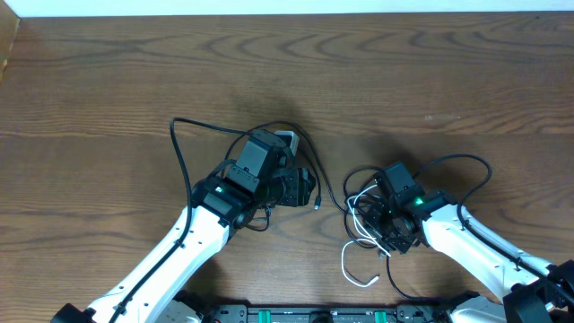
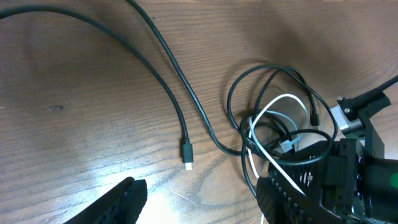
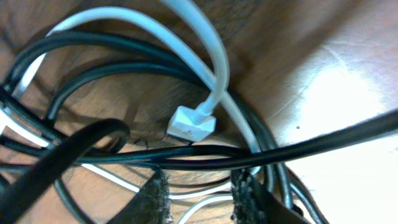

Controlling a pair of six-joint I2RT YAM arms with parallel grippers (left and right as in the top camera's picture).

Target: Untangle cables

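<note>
Tangled cables (image 3: 199, 152) hem in the right tool (image 3: 202, 186).

Grained wood table (image 1: 90, 90) with soft sheen; smooth glossy plastic cables (image 3: 186, 152); rough matt right end effector pads (image 3: 158, 199)

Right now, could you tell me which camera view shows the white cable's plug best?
The right wrist view: the white plug sits close at centre, among black cables. The left wrist view shows the white cable looping through the tangle, much smaller; overhead, the plug cannot be made out.
</note>
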